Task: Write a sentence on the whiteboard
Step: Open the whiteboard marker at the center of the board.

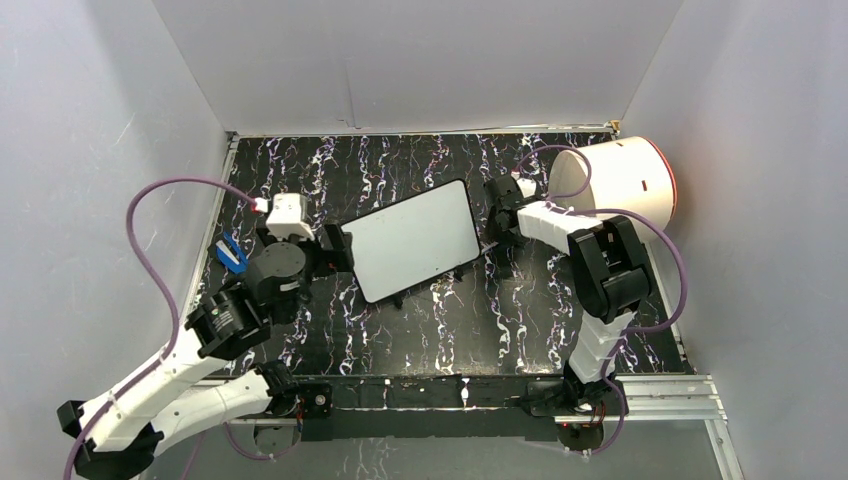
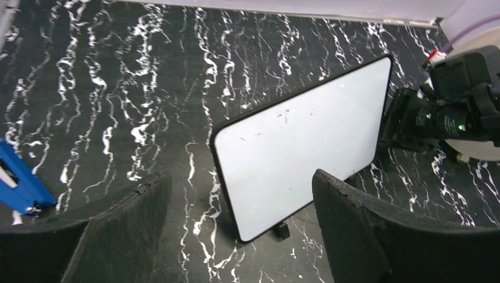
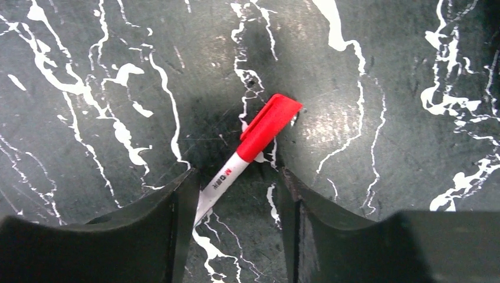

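**A:** The right pincer hangs low over the table with its jaws spread. The marker lies flat between its fingers, red cap pointing away from the wrist, white barrel running back close beside one finger.

**B:** So nothing's gripped. Where's the whiteboard?

**A:** Just beside that pincer, on its left, sitting on its little feet. The sentence isn't there: white face, only faint specks.

**B:** And the left pincer?

**A:** Wide open too, and empty, with the board's near end just ahead of its fingertips.

**B:** I'd call this the pick-up, right at the start.

**A:** Agreed. The next move calls for closing on the barrel, which lies aslant between the fingers, so it may swivel as they meet. The cap's on too, and it has to come off before any writing. That's probably a job for the other pincer.
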